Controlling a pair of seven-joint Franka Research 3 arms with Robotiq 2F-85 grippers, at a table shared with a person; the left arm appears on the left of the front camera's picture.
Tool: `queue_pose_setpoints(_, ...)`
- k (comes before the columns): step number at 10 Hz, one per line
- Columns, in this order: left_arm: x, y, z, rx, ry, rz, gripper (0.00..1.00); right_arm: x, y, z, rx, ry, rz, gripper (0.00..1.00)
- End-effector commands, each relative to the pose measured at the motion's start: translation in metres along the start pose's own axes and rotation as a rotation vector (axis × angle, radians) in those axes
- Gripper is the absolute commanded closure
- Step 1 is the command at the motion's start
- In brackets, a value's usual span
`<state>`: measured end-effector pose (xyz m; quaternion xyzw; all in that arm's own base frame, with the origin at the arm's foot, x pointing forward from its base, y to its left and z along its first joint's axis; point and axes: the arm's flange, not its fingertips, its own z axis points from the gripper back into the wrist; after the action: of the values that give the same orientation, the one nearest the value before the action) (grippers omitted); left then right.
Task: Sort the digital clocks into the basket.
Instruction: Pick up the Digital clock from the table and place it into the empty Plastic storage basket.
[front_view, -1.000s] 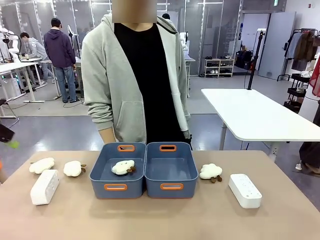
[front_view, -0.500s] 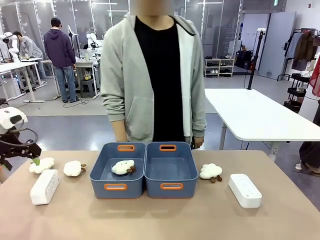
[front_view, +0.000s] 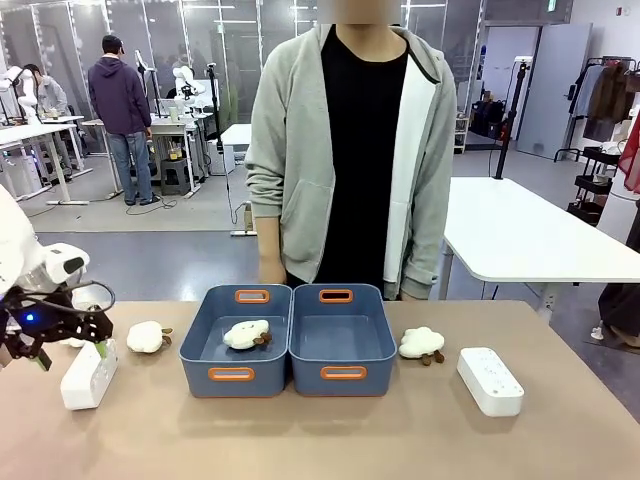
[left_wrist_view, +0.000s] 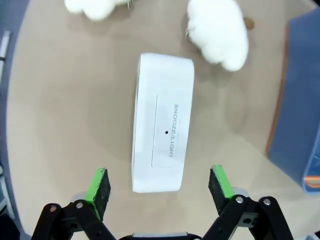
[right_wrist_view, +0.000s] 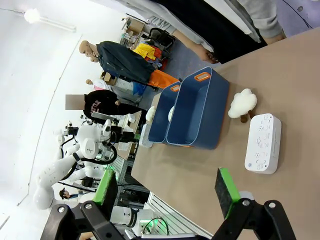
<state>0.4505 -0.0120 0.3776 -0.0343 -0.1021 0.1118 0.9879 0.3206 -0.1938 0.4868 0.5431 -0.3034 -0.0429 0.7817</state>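
Left wrist view: left gripper (left_wrist_view: 160, 174) spread wide and empty, over the first digital clock (left_wrist_view: 162, 122) at frame centre. Right gripper (right_wrist_view: 166, 182) equally wide, empty. Front view: second digital clock (front_view: 490, 381) at lower right, basket (front_view: 372, 378) at centre.

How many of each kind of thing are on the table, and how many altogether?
White rounded plastic digital clocks: 2
Fluffy white plush toys: 4
Blue rectangular plastic bins: 2
Total: 8
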Motion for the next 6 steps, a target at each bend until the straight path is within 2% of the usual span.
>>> queue_pose_setpoints(1,0.001,-0.009,-0.025,0.040,0.003,0.012,0.00,0.000,0.001,0.001,0.007,0.001,0.013,0.00)
queue_pose_setpoints(4,0.010,0.001,-0.048,0.066,-0.052,-0.019,0.00,0.000,0.001,0.001,0.007,0.001,0.013,0.00)
queue_pose_setpoints(5,0.010,0.004,-0.049,0.065,-0.051,-0.030,0.20,0.000,0.001,0.001,0.007,0.001,0.013,0.00)
queue_pose_setpoints(6,0.009,0.006,-0.049,0.068,-0.049,-0.041,0.51,0.000,0.001,0.001,0.007,0.001,0.013,0.00)
